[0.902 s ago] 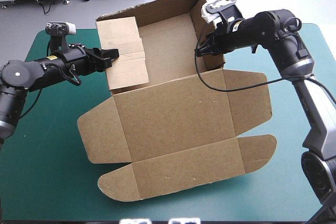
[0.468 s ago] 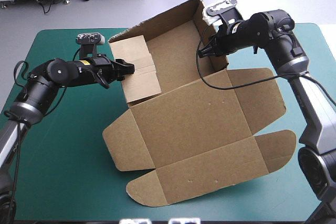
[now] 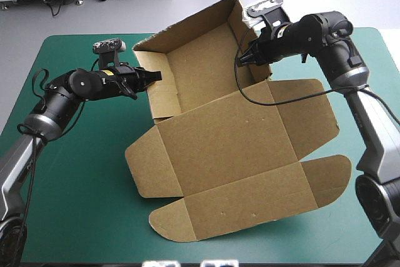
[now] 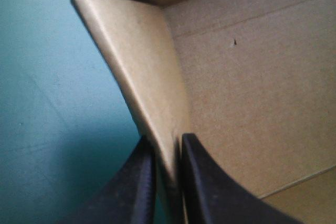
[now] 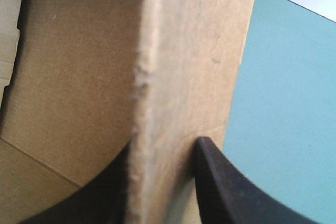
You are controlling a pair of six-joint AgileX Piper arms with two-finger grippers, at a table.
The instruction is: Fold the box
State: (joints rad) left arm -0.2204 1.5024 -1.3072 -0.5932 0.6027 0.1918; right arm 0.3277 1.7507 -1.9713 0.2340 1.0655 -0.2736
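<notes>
Brown box [image 3: 231, 154] on a teal-green table [image 3: 69, 204], lid panel flat nearest the robot, open tray beyond. To seat the side walls well, both should probably be pressed upright evenly, without twisting the board. The left gripper [image 3: 155, 77] is clamped on the tray's left wall and the right gripper [image 3: 243, 59] on its right wall, each wall sandwiched between the fingers.

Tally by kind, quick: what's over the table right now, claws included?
Brown box: 1
Black claws: 2, the left claw and the right claw, each shut on a raised box wall
Total: 3
</notes>
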